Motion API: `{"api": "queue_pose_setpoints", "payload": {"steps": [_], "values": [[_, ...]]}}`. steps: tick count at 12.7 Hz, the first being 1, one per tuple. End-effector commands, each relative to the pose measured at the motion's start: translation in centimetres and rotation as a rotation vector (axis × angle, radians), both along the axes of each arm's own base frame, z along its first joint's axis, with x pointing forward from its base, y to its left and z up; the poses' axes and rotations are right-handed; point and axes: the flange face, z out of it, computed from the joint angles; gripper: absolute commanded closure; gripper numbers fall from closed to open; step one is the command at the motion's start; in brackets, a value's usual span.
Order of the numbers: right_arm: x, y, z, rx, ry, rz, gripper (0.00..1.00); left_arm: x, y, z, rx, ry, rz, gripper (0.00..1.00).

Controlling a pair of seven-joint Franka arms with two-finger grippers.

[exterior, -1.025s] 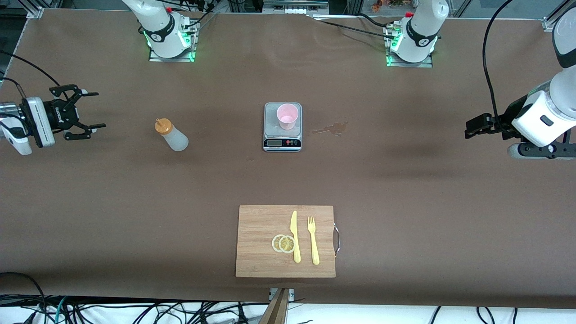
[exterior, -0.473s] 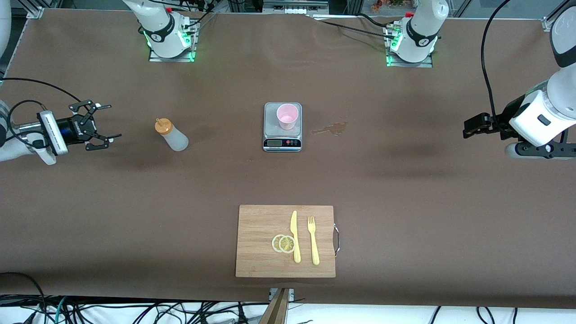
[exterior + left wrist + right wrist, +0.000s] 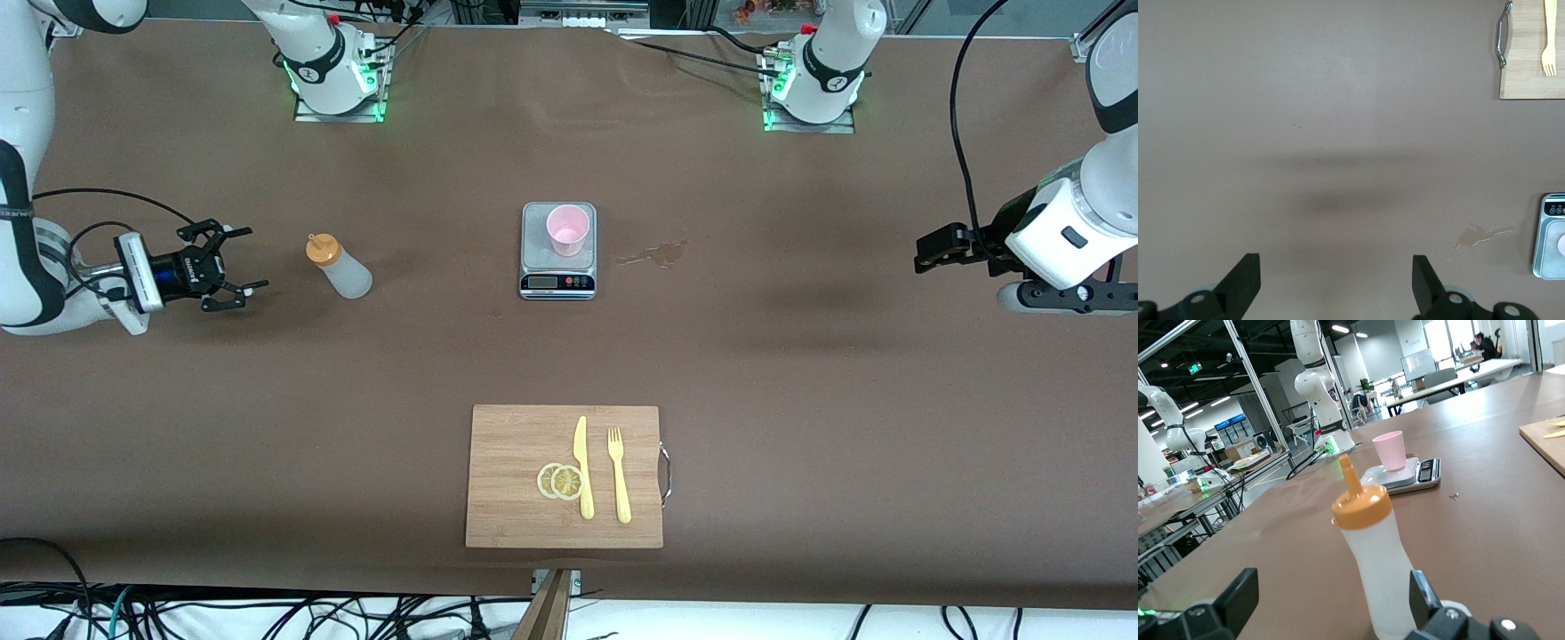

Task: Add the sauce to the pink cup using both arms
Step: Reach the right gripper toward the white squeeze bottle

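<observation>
Right claw [image 3: 242, 271] released, low beside sauce bottle [image 3: 340, 267], not touching.
Left claw [image 3: 929, 252] released, waits over bare counter [image 3: 800, 373]; pink cup [image 3: 567, 229] on scale [image 3: 557, 267].

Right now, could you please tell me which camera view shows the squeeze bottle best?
The right wrist view: the translucent whitish squeeze bottle with its orange nozzle cap stands close and upright. The front view shows it small, from above; the left wrist view misses it.
</observation>
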Motion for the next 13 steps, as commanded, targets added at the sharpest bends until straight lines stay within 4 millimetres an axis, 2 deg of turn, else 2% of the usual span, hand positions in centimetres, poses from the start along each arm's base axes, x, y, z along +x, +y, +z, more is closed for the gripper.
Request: {"api": "queue_pose_setpoints", "payload": {"steps": [1, 3, 6, 10, 13], "values": [[0.2, 1.3, -2.8, 0.084, -0.062, -0.006, 0.00, -0.1, -0.1, 0.6, -0.018, 0.001, -0.017, 0.00], [0.5, 2.8, -4.1, 0.130, -0.130, 0.007, 0.00, 0.0, 0.0, 0.6, -0.019, 0.001, -0.015, 0.00], [1.0, 3.5, -4.5, 0.144, -0.215, -0.001, 0.00, 0.0, 0.0, 0.6, -0.021, 0.001, -0.016, 0.00], [1.1, 6.6, -6.0, 0.175, -0.205, 0.011, 0.00, 0.0, 0.1, 0.6, -0.024, 0.001, -0.013, 0.00], [-0.2, 8.7, -7.2, 0.200, -0.178, 0.036, 0.00, 0.0, 0.1, 0.6, -0.024, 0.001, -0.013, 0.00]]}}
